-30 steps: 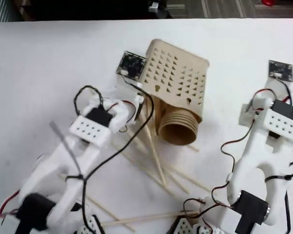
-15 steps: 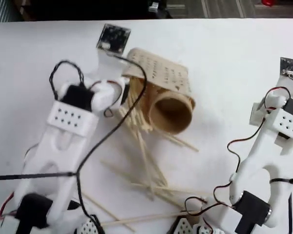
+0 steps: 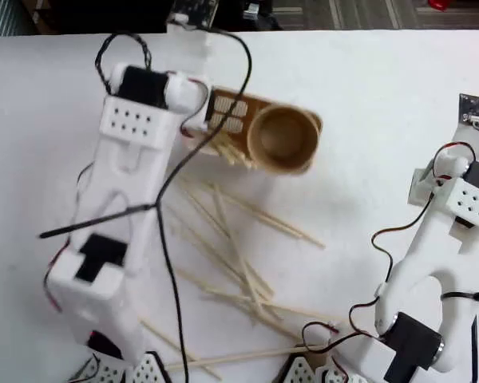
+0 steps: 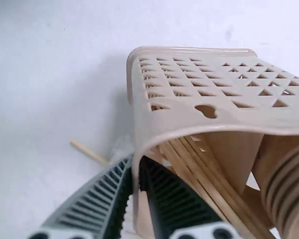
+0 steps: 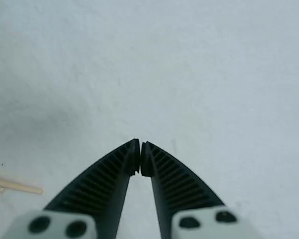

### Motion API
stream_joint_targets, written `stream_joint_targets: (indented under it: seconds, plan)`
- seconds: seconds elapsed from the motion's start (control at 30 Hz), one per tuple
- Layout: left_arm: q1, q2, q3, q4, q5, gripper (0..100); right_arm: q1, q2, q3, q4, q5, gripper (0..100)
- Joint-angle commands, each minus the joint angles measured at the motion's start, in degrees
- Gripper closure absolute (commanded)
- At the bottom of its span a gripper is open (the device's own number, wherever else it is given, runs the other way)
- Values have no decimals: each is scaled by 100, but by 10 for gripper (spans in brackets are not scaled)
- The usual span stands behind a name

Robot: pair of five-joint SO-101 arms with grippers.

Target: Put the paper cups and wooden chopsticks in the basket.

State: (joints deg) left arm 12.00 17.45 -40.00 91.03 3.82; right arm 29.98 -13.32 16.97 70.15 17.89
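The left claw (image 4: 136,172) pinched the basket (image 4: 199,89) by its wall, apparently to stand it upright at the counter's (image 3: 383,80) 12 o'clock, with the paper cups (image 3: 283,137) nested inside. Most wooden chopsticks (image 3: 239,255) lay loose at its 6 o'clock. The right claw (image 5: 140,157) hung closed and empty.

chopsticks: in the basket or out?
Mostly out: many chopsticks lie scattered on the table; a few sit inside the basket beside the paper cup, as the left wrist view shows.
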Motion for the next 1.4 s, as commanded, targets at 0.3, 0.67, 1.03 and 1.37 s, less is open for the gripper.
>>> stream_joint_targets:
  seconds: [0.3, 0.67, 1.03, 1.37]
  plan:
    - [-233, 2826, -4334, 791, 26, 937, -57, -215, -35, 4, 18, 974]
    - [-347, 3284, -5363, 484, 26, 789, -180, -215, 9, 13, 9, 974]
    - [-127, 3301, -4703, -387, 44, 793, -189, -215, 35, 13, -9, 974]
    - [-13, 3301, -3411, -782, 62, 793, -462, -207, 105, 13, 26, 974]
